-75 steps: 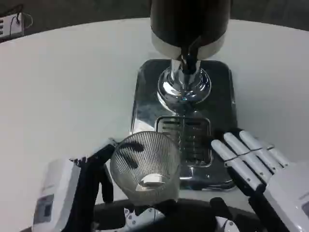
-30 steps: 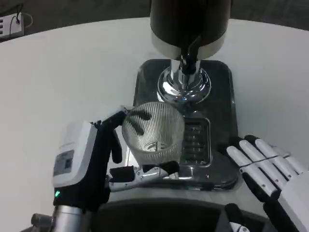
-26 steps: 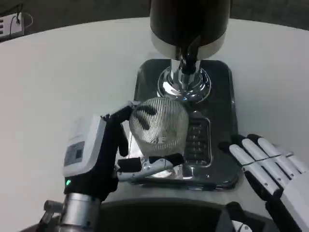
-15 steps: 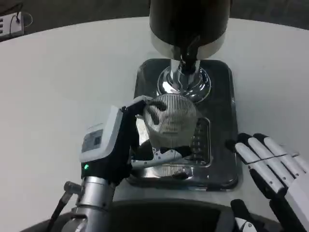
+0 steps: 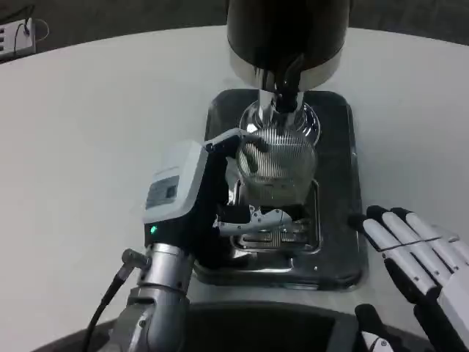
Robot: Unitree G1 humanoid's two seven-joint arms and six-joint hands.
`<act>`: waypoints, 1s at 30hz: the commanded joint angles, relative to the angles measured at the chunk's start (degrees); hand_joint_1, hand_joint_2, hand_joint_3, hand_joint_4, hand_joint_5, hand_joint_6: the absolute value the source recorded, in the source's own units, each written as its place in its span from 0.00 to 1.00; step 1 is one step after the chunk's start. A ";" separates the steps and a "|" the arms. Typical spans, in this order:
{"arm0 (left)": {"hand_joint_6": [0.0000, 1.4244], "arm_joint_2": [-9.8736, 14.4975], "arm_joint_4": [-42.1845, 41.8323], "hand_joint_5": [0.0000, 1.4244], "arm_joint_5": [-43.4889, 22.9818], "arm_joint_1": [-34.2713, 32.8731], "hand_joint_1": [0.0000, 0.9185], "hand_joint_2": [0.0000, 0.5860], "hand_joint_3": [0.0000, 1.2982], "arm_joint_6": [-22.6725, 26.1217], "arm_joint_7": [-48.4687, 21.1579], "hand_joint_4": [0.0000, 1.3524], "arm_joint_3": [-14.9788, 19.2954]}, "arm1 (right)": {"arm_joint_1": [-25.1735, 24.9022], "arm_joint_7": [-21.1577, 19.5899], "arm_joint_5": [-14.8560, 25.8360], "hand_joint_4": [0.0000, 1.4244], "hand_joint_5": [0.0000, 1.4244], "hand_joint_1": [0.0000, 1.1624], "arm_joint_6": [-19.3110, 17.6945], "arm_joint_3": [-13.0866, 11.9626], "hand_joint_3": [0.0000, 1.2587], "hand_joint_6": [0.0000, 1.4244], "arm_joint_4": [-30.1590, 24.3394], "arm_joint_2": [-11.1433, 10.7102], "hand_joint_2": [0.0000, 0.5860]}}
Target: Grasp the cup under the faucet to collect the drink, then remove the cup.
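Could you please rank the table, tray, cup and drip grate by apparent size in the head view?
1. Table
2. Tray
3. Cup, gripped by the left hand beneath the faucet
4. Drip grate, partly hidden, so these last two are unsure

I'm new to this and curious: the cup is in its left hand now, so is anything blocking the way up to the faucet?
Nothing visible blocks it. The left hand holds the cup right beneath the faucet, above the drip tray.
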 commanded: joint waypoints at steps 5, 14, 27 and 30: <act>0.88 0.98 0.04 0.70 -0.44 1.11 0.71 0.00 0.62 0.64 1.03 0.59 -0.68 | 0.99 0.56 0.87 0.05 0.07 0.28 -0.25 -0.95 0.09 0.13 -0.84 -0.18 0.94; 0.65 1.29 -0.07 0.51 -3.32 2.11 0.28 0.11 0.22 -0.96 0.73 0.15 0.16 | 1.04 0.71 1.56 0.05 0.07 0.29 -0.39 -0.94 0.09 0.13 -0.78 -0.10 0.94; 0.28 1.51 -7.22 0.28 -7.41 6.84 0.02 0.05 0.07 -3.18 -0.14 0.01 1.72 | 1.01 1.24 2.32 0.05 0.07 0.29 -0.55 -0.95 0.09 0.14 -0.79 -0.16 0.94; 0.25 0.68 -13.09 0.25 -9.54 10.61 0.00 0.15 0.07 -2.89 -0.74 0.00 3.41 | 1.03 1.43 2.31 0.05 0.07 0.29 -0.52 -0.84 0.09 0.14 -0.73 -0.11 0.94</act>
